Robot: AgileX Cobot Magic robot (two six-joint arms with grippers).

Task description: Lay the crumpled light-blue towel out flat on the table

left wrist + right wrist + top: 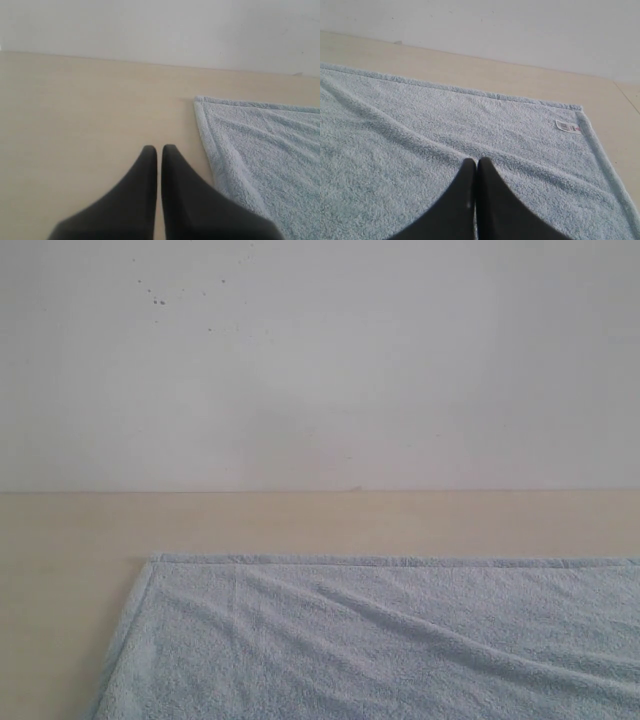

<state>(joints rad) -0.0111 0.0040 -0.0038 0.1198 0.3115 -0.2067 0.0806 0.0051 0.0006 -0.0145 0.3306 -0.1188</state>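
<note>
Blue towel under right end effector, beside left end effector.

The scene is viewed from low and near by the exterior camera, which is faced across the table toward the wall. The towel is seen closer, from above, by both wrist cameras; its far edge is shared by all views.

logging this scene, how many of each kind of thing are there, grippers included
towel: 1
white label: 1
table: 1
gripper: 2 (left gripper, right gripper)
total: 5
</note>
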